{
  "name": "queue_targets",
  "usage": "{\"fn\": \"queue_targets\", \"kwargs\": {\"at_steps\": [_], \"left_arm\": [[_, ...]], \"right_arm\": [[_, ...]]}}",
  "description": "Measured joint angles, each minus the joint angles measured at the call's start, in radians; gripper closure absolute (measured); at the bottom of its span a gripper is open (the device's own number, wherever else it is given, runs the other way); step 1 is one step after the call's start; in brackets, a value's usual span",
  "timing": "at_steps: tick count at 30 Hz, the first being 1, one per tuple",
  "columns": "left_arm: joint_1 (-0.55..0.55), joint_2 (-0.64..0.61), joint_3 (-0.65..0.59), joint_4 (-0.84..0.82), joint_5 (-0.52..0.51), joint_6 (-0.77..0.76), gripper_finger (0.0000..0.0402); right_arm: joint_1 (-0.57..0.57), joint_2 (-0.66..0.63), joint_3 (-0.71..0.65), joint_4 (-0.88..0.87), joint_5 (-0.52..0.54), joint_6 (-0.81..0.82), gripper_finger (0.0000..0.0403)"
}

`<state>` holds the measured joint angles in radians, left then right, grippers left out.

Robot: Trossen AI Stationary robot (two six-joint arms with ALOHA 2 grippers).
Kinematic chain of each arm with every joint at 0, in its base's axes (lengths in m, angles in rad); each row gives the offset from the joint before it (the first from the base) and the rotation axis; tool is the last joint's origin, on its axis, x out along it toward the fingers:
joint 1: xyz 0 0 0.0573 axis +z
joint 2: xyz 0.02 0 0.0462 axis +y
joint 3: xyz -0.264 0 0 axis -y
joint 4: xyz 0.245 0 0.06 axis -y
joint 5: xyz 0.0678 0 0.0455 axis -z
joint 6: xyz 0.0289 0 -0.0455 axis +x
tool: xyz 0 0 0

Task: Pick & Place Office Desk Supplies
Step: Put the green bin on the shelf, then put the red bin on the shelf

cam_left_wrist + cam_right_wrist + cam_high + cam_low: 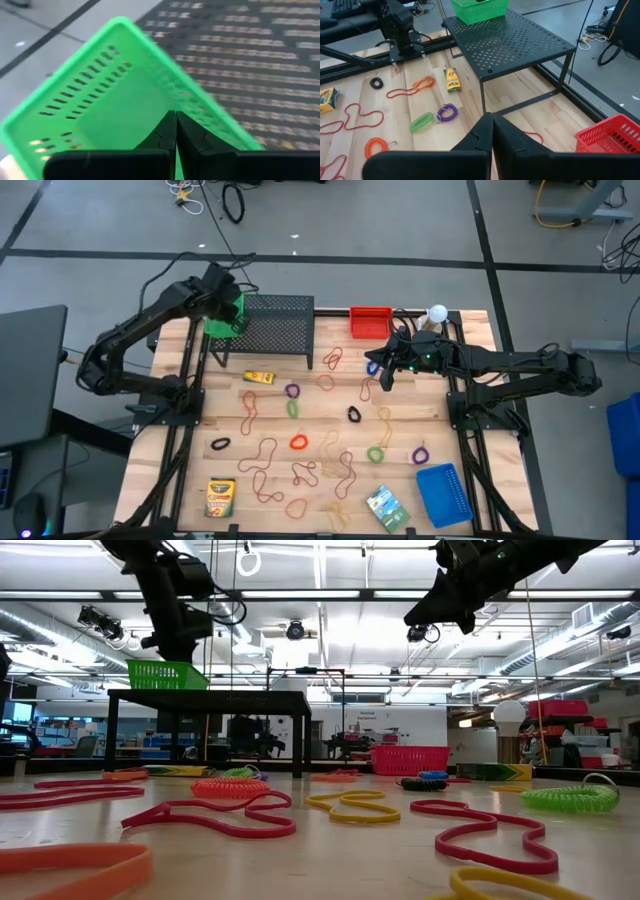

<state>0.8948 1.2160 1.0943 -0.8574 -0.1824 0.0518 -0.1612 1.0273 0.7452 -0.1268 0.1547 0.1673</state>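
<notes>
Low view alone shows right hand (420,615) raised, apparently empty.

Little lettering can be read anywhere. The crayon box (220,497) at about seven o'clock on the table has print on its face, as do the smaller crayon box (260,377) near ten o'clock and the green packet (386,508) near five o'clock, but apart from "Crayola" on the first box the print is too small and blurred to make out a word or number.
</notes>
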Motion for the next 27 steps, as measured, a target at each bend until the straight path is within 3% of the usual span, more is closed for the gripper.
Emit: {"fn": "queue_targets", "kwargs": {"at_steps": [7, 23, 27], "left_arm": [[0.000, 0.034, 0.000, 0.082, 0.013, -0.027, 0.0395], [-0.005, -0.011, 0.027, 0.049, -0.001, 0.029, 0.0395], [-0.007, -0.098, 0.036, 0.012, 0.117, 0.042, 0.0395]], "right_arm": [[0.001, 0.000, 0.000, 0.000, 0.000, 0.001, 0.0393], [0.001, 0.000, 0.000, 0.000, -0.001, 0.010, 0.0392], [-0.005, -0.001, 0.003, -0.026, -0.034, 0.039, 0.0392]]}}
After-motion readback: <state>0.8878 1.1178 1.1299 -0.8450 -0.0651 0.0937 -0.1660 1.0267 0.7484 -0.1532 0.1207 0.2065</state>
